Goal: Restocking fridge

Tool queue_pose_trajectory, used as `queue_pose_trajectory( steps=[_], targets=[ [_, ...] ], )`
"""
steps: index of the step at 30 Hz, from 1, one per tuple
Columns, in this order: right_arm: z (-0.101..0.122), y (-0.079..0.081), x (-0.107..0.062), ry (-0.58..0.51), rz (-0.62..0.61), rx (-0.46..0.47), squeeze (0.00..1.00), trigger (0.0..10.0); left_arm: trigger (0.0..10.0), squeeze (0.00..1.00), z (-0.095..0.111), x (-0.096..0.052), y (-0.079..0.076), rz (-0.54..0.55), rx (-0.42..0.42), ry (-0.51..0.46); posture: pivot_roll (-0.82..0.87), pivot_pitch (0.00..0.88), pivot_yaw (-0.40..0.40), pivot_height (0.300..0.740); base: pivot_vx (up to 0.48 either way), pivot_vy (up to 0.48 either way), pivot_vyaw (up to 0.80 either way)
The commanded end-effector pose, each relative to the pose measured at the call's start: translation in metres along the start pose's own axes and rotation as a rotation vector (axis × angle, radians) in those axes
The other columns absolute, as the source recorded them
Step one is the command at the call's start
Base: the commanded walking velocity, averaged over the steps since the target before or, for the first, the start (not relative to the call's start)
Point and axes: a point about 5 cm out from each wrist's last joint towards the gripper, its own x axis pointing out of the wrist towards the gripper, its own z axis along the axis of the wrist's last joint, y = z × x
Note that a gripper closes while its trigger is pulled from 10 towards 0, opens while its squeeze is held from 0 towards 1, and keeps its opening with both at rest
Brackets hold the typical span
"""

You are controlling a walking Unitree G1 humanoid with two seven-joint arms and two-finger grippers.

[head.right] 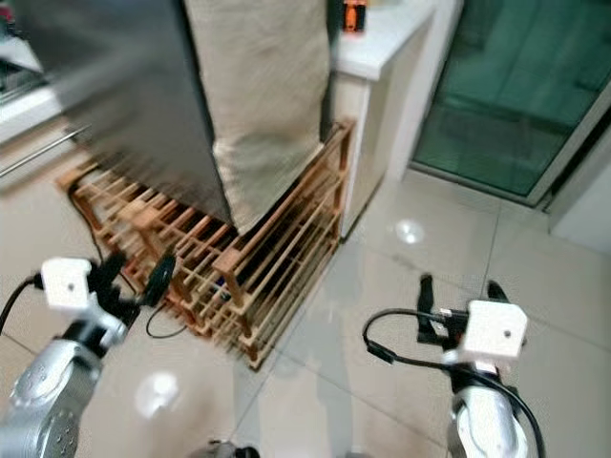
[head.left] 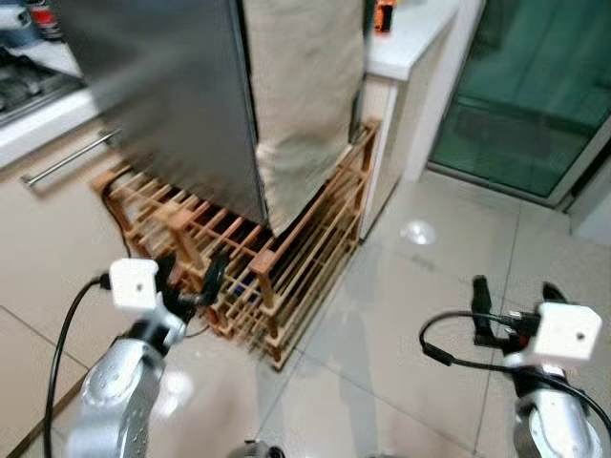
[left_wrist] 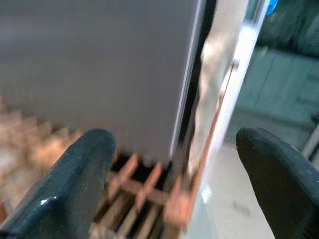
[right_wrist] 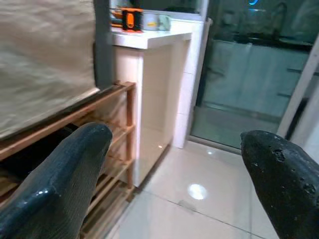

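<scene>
A grey steel fridge [head.left: 162,95] stands closed in front of me, with a beige cloth [head.left: 305,105] hanging down its right side. Its foot rests on a low wooden slatted rack [head.left: 286,258]. My left gripper [head.left: 194,267] is open and empty, held just before the rack's near left corner; the left wrist view looks along its fingers [left_wrist: 84,169] at the fridge's edge. My right gripper [head.left: 516,289] is also open and empty, hovering over the tiled floor to the right, with its fingers [right_wrist: 75,164] facing the rack's end and the counter.
A white counter [head.left: 410,33] with a small orange object [head.left: 384,14] stands right of the fridge. A dark glass door [head.left: 535,86] is at the far right. A cabinet with a bar handle [head.left: 67,160] sits to the left. Glossy floor tiles [head.left: 410,324] lie ahead.
</scene>
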Motion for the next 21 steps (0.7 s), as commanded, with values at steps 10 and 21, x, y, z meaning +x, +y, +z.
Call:
queue_pose_trajectory(
  steps=[10,21],
  targets=[
    [-0.026,0.001,-0.003,0.079,0.033,0.012,0.00,10.0,10.0,0.00,0.020,0.002,-0.008,0.024,-0.048,-0.034,-0.10,0.012,0.055,0.740,0.283,-0.048,0.00],
    [-0.031,0.003,0.008,0.065,0.052,0.011,0.00,10.0,10.0,0.00,0.037,0.024,-0.006,0.040,-0.040,-0.083,-0.10,0.001,0.060,0.740,0.422,0.000,0.00]
  ],
)
